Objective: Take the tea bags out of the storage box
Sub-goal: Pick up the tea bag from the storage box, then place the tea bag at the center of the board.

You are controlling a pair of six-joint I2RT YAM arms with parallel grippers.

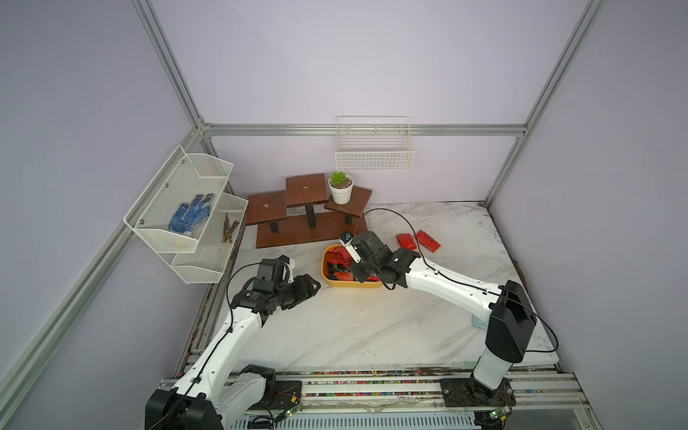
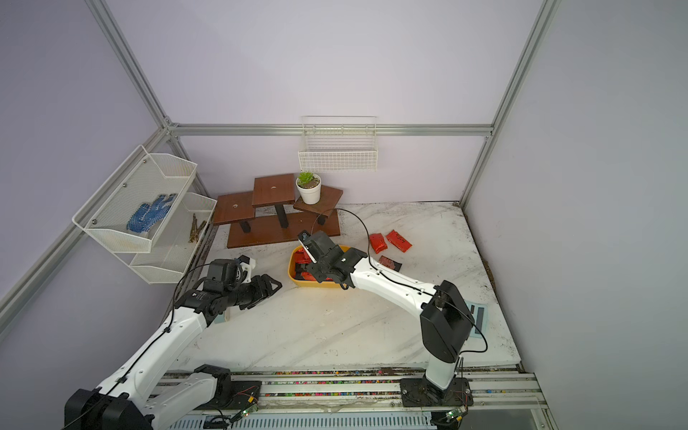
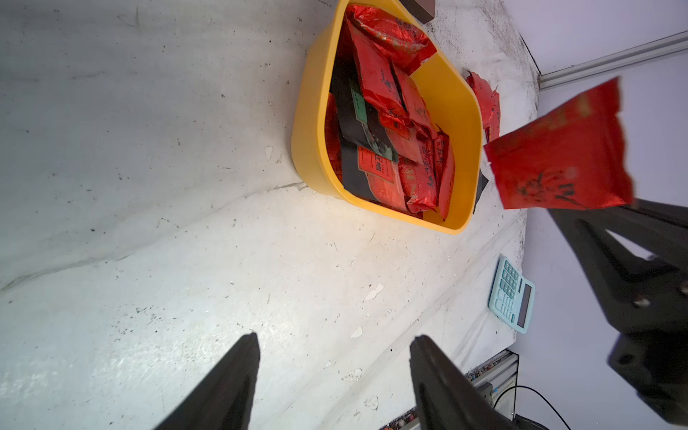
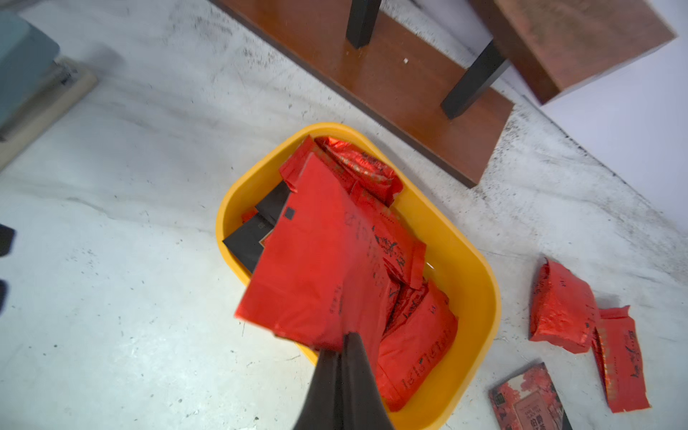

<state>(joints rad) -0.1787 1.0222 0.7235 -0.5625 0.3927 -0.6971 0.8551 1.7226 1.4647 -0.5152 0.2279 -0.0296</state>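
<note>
Black fingers of the right gripper are pressed together on the edge of one red foil tea bag, which hangs in the air over the yellow storage box. Below it, more red pouches and black sachets lie heaped in the box. Off to the side, the left gripper hovers with its jaws apart and empty. On the table past the box lie two red pouches and a flat black-and-red sachet, with the wooden riser behind. The pinch looks thin and the foil slippery, so the bag is best raised clear of the rim, carried slowly toward those packets and released low.
</note>
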